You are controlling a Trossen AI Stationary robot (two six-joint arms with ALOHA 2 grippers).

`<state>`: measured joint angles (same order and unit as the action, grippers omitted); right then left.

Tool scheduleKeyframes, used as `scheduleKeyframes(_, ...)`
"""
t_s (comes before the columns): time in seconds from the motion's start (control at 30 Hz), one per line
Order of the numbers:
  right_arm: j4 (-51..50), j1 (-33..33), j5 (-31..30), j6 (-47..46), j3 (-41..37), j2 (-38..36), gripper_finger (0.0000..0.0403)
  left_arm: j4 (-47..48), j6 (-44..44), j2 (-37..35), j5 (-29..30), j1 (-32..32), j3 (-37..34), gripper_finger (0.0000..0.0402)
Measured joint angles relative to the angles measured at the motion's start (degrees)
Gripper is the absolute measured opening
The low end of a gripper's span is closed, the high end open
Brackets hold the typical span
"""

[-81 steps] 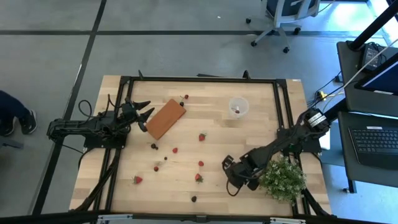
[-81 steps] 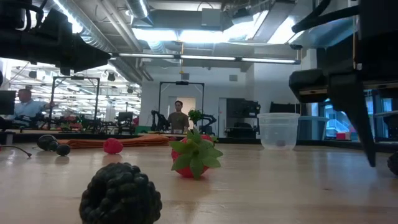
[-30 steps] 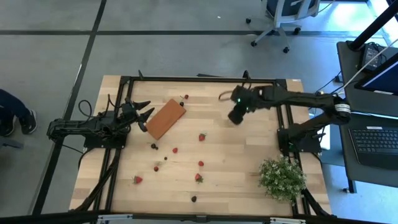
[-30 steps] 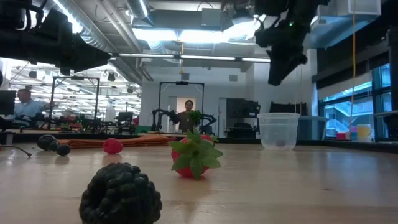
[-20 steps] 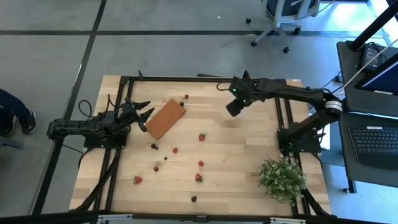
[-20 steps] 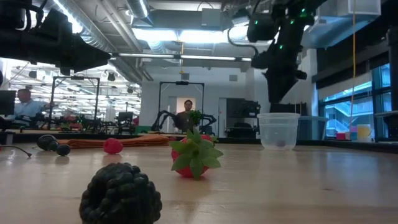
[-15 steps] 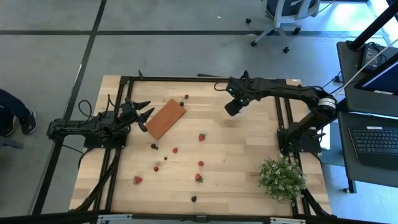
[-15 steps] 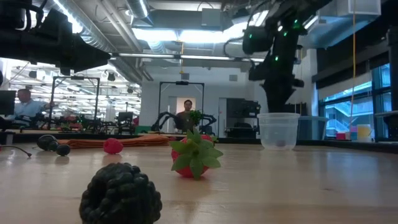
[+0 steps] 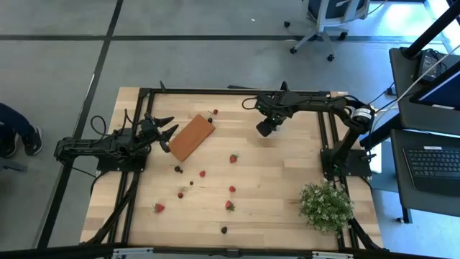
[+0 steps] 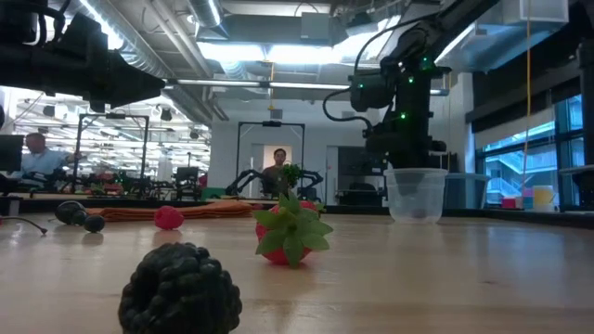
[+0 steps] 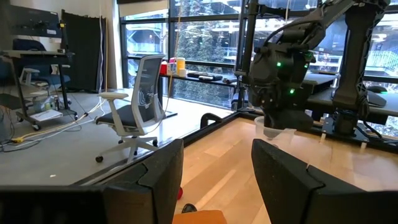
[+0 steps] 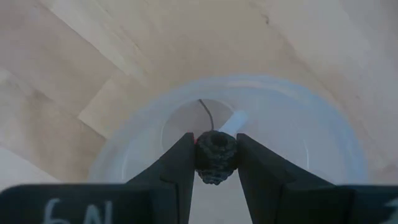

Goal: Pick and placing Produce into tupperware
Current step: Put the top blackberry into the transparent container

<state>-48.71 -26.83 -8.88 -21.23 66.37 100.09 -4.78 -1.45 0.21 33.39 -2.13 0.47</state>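
My right gripper point(image 12: 216, 163) hangs over the tupperware point(image 12: 311, 149), a small translucent round cup point(image 10: 416, 195) at the table's far right, and is shut on a dark purple-black berry point(image 12: 216, 155). In the high view the gripper point(image 9: 264, 129) covers most of the cup. Loose produce lies mid-table: red berries point(image 9: 233, 158) point(image 9: 229, 206) and dark ones point(image 9: 178, 169) point(image 9: 224, 230). My left gripper point(image 9: 169, 134) waits open at the table's left edge, level, with nothing between its fingers point(image 11: 155, 180). My right gripper pinches the dark berry by its two opposite sides point(image 12: 200, 157) between its two fingers point(image 12: 177, 171). The fingers come from above, pointing steeply down. The berry is lifted clear, right over the cup's open mouth.
A flat brick-coloured block point(image 9: 191, 137) lies just in front of my left gripper. A bushy green plant point(image 9: 327, 205) stands at the near right corner. A black frame point(image 9: 230, 92) runs along the table's edges. Inside the cup's bottom lies something small and pale point(image 12: 233, 121).
My right gripper has moved across to the cup at the table's far side while rising a little, tipping more steeply downward. It has closed on the dark berry.
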Motion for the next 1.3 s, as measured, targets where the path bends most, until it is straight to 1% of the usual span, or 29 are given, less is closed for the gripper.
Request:
scheduleKeyframes(0.57, -0.04, 0.00, -0.02, -0.81, 0.00, 0.00, 0.0123, 0.00, 0.11, 0.00, -0.01, 0.02, 0.01, 0.0184)
scheduleKeyframes(1.3, 0.02, 0.00, -0.04, 0.82, 0.02, 0.00, 0.0124, 0.00, 0.15, 0.00, -0.01, 0.01, 0.00, 0.0184)
